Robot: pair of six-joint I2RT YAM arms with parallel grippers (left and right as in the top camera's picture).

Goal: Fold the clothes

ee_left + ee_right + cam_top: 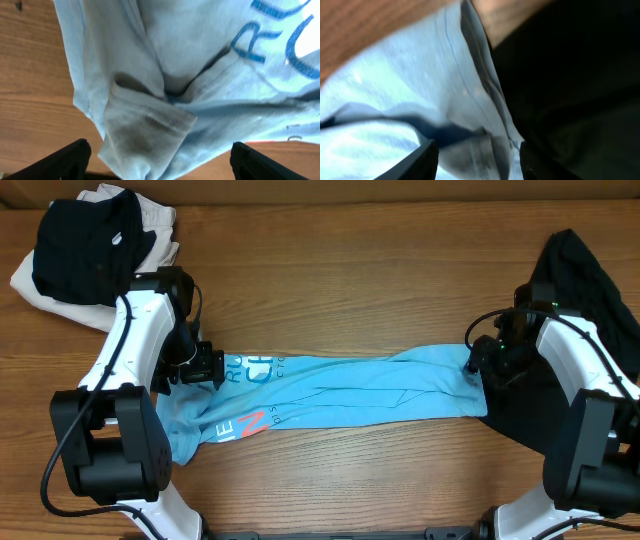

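Left claw point(212, 368) gapes apart over the limp, light blue shirt point(350, 395) while right claw point(475, 366) closes on its right hem; pinch edges.

Overhead looks straight down on the whole worktop point(350, 270); both wrist views sit close, sharing the blue shirt point(350, 390).

At least four garments lie on the surface point(350, 260). There is one light blue T-shirt point(340, 390) mid-frame. Two are black: the upper-left black garment point(85, 245) and the right-edge black garment point(590, 280). The cream cloth point(25, 280) at upper left may be more than one piece. There are two hands: left hand point(210, 367) and right hand point(478, 360).
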